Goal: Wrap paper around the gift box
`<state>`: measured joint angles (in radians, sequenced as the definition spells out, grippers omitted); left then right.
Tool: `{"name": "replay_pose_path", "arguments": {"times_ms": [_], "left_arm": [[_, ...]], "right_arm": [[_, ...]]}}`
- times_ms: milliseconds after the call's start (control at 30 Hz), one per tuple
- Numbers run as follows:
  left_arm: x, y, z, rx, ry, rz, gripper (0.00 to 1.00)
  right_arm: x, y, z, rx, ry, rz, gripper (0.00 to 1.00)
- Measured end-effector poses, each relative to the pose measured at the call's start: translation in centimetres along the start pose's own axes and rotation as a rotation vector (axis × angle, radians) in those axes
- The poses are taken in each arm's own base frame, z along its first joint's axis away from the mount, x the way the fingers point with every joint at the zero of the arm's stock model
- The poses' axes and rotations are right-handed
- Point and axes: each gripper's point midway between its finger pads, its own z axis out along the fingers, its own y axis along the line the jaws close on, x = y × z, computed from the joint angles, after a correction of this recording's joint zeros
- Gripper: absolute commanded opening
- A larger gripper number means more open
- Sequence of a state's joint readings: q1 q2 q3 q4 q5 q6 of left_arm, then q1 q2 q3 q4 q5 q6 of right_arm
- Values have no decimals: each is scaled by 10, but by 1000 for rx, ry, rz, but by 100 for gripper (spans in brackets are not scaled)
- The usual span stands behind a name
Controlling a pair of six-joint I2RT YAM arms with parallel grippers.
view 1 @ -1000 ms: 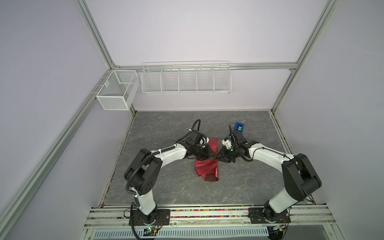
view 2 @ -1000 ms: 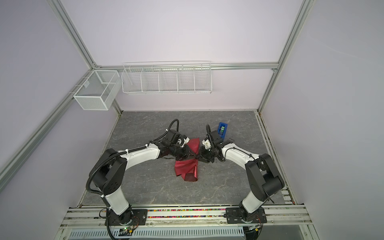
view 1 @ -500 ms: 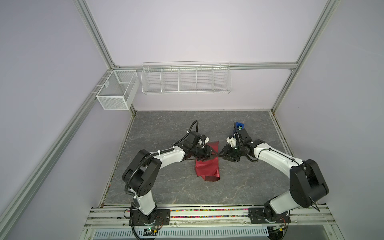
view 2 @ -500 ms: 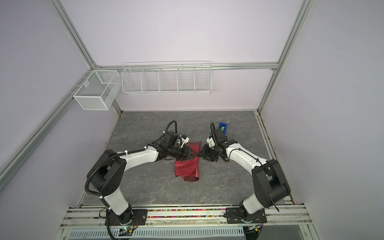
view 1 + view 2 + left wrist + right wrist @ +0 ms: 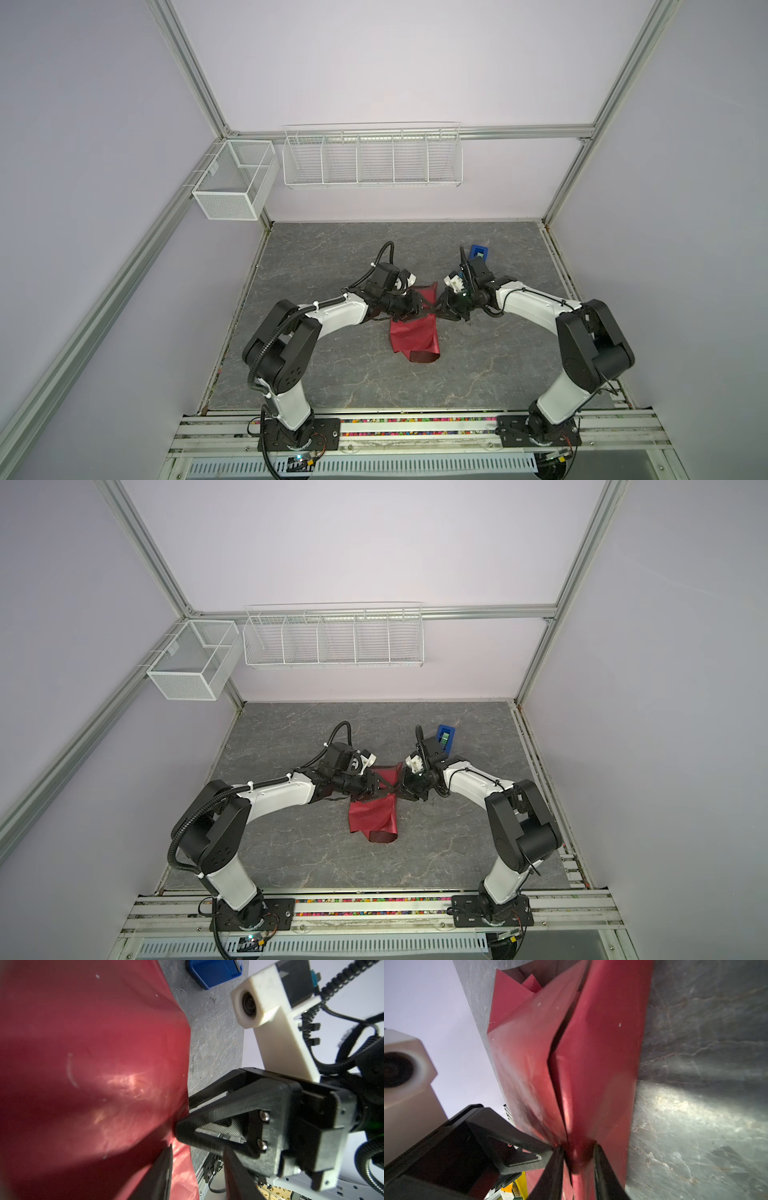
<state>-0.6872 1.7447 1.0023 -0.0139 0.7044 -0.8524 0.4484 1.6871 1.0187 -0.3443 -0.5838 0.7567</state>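
The red-maroon paper (image 5: 413, 336) (image 5: 374, 812) lies as a creased, folded bundle in the middle of the grey table. The gift box is hidden; no part of it shows under the paper. Both grippers meet at the bundle's far upper part in both top views. My right gripper (image 5: 578, 1146) (image 5: 438, 311) is shut on a raised fold of the paper (image 5: 591, 1053). My left gripper (image 5: 197, 1149) (image 5: 419, 309) faces it with jaws apart. One of its fingers (image 5: 162, 1167) rests against the paper (image 5: 83, 1064), and nothing is pinched.
A blue tape dispenser (image 5: 478, 252) (image 5: 445, 736) (image 5: 214, 970) stands just behind the right wrist. A wire rack (image 5: 372, 156) hangs on the back wall and a mesh basket (image 5: 232, 178) on the left wall. The table (image 5: 332, 257) ends at rails in front.
The right gripper drew back to the right with wider jaws, then returned and closed on the paper fold. The left gripper's jaws widened and it stayed at the bundle.
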Motion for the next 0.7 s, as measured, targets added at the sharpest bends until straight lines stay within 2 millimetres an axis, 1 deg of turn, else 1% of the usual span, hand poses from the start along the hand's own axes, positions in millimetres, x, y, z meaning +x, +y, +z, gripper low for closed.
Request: {"name": "replay_pose_path", "arguments": {"times_ms": [133,267,400,467,533,567,700], "left_arm": [[2,0,-6,-34,-3,-4,43],[1,0,-23,-138,-18,19,48],[-10,-14,-52,-236,-77,100,53],[-14,-14,-68,-285,-109,129,55],[-17,-5,-81,-342,-130,145,57],[-17,3,-86,-377,-132,139,58],[-13,38,-92,-478,-103,112,61]], "right_arm": [[0,0,0,0,0,-9,24],[0,0,0,2,-1,-14,24],[0,0,0,3,-1,-20,24],[0,0,0,3,-2,-21,24],[0,0,-1,3,-2,-24,24],[0,0,-1,5,-3,-23,24],[-1,0,-1,8,-7,-25,23]]}}
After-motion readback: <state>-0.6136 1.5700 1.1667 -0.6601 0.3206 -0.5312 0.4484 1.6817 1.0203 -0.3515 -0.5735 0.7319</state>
